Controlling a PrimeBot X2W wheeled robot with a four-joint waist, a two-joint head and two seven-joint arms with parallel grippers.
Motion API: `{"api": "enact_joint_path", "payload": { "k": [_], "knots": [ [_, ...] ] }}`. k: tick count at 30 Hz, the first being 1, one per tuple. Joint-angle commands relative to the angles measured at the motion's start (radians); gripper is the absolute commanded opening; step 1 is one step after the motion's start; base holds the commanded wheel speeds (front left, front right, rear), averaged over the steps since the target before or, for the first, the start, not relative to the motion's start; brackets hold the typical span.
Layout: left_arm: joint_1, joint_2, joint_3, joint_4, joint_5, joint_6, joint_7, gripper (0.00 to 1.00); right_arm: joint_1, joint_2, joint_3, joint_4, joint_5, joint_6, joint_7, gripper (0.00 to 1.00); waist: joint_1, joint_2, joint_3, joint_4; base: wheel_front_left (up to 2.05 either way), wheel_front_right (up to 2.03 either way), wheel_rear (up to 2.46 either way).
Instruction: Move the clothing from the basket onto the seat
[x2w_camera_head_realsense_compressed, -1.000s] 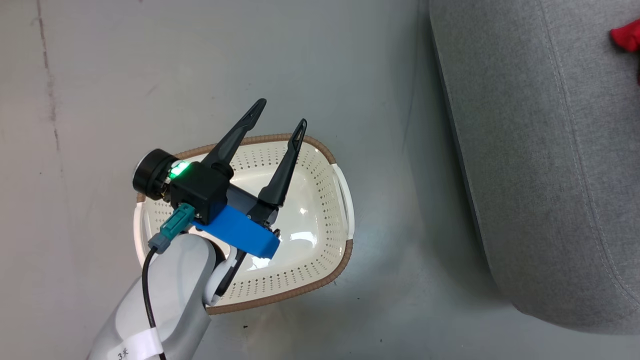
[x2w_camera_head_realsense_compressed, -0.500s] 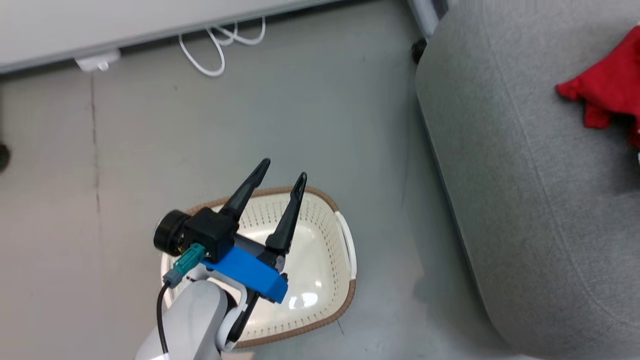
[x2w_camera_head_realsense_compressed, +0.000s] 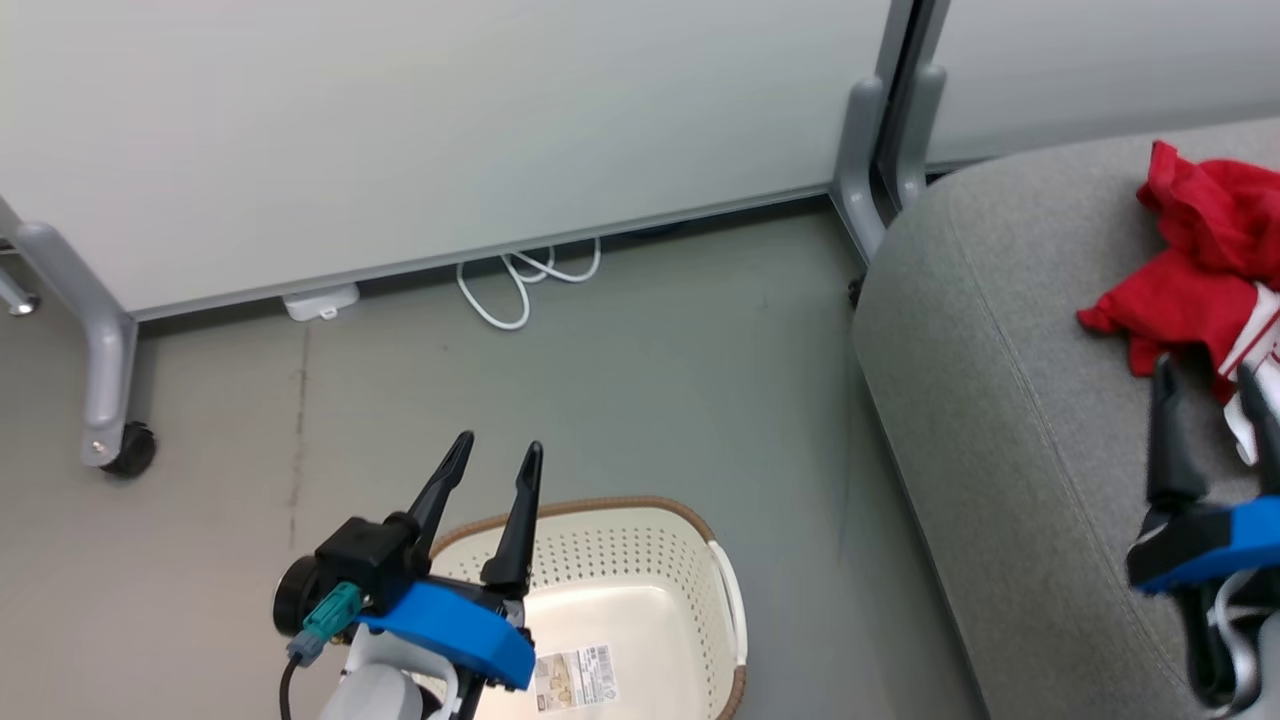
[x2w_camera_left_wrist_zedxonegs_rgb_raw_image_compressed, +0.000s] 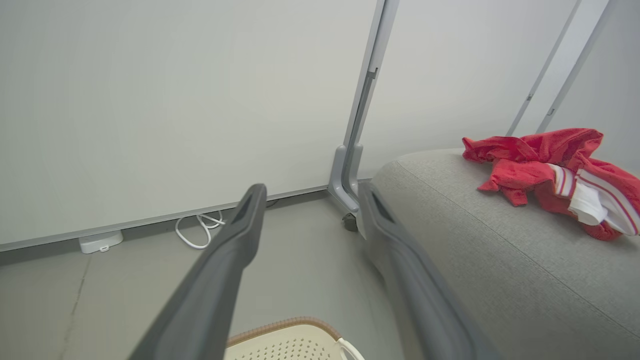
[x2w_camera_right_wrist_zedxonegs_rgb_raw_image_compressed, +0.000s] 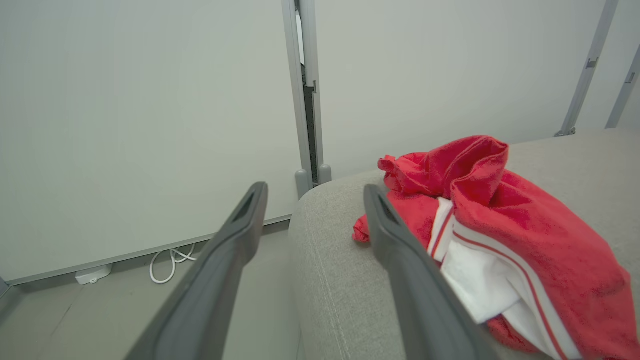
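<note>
The red clothing (x2w_camera_head_realsense_compressed: 1195, 265) with white stripes lies bunched on the grey seat (x2w_camera_head_realsense_compressed: 1000, 420) at the right. My right gripper (x2w_camera_head_realsense_compressed: 1205, 385) hovers open just in front of it, nothing between its fingers. In the right wrist view the clothing (x2w_camera_right_wrist_zedxonegs_rgb_raw_image_compressed: 500, 210) sits just right of the right gripper (x2w_camera_right_wrist_zedxonegs_rgb_raw_image_compressed: 315, 192). The cream basket (x2w_camera_head_realsense_compressed: 600, 503) stands on the floor at the bottom, with a sticker on its bare bottom. Above its left part my left gripper (x2w_camera_head_realsense_compressed: 499, 445) is open and holds nothing. The left wrist view shows the basket rim (x2w_camera_left_wrist_zedxonegs_rgb_raw_image_compressed: 285, 325), the seat (x2w_camera_left_wrist_zedxonegs_rgb_raw_image_compressed: 475, 260) and the clothing (x2w_camera_left_wrist_zedxonegs_rgb_raw_image_compressed: 530, 160).
White partition panels stand behind on grey legs (x2w_camera_head_realsense_compressed: 100, 370) with casters. A second leg (x2w_camera_head_realsense_compressed: 860, 160) stands close to the seat's far corner. A white cable (x2w_camera_head_realsense_compressed: 520, 290) and a small white box (x2w_camera_head_realsense_compressed: 320, 300) lie by the wall. Grey floor separates basket and seat.
The head camera has tilted up, bringing the partition and more of the seat into view. My right gripper now shows, open, beside the clothing. The left gripper stays open over the basket.
</note>
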Motion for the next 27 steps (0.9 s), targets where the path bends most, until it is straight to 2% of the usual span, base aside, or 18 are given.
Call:
{"api": "enact_joint_path", "payload": {
  "k": [1,6,11,19,27],
  "knots": [
    [0.016,-0.001,0.010,0.002,0.006,-0.002,-0.003,1.00,0.030,0.009,0.006,-0.013,-0.011,0.000,0.004,1.00,0.0003,-0.0001,-0.031,0.027,0.00,0.00,0.00],
    [0.059,-0.012,0.060,0.010,0.023,-0.002,-0.003,1.00,0.134,0.074,0.043,-0.086,-0.019,0.000,-0.007,1.00,0.0003,-0.0001,-0.061,0.072,0.00,0.00,0.00],
    [0.081,-0.016,0.097,0.016,0.034,-0.002,-0.003,1.00,0.205,0.102,0.074,-0.123,-0.027,0.000,-0.007,1.00,0.0003,-0.0001,-0.080,0.122,0.00,0.00,0.00],
    [0.096,-0.019,0.136,0.032,0.038,-0.002,-0.003,1.00,0.261,0.113,0.099,-0.150,-0.044,0.000,-0.012,1.00,0.0003,-0.0001,-0.092,0.175,0.00,0.00,0.00],
    [0.111,-0.022,0.169,0.046,0.043,-0.002,-0.003,1.00,0.291,0.113,0.131,-0.139,0.003,0.000,-0.026,1.00,0.0003,-0.0001,-0.100,0.202,0.00,0.00,0.00]
  ]
}}
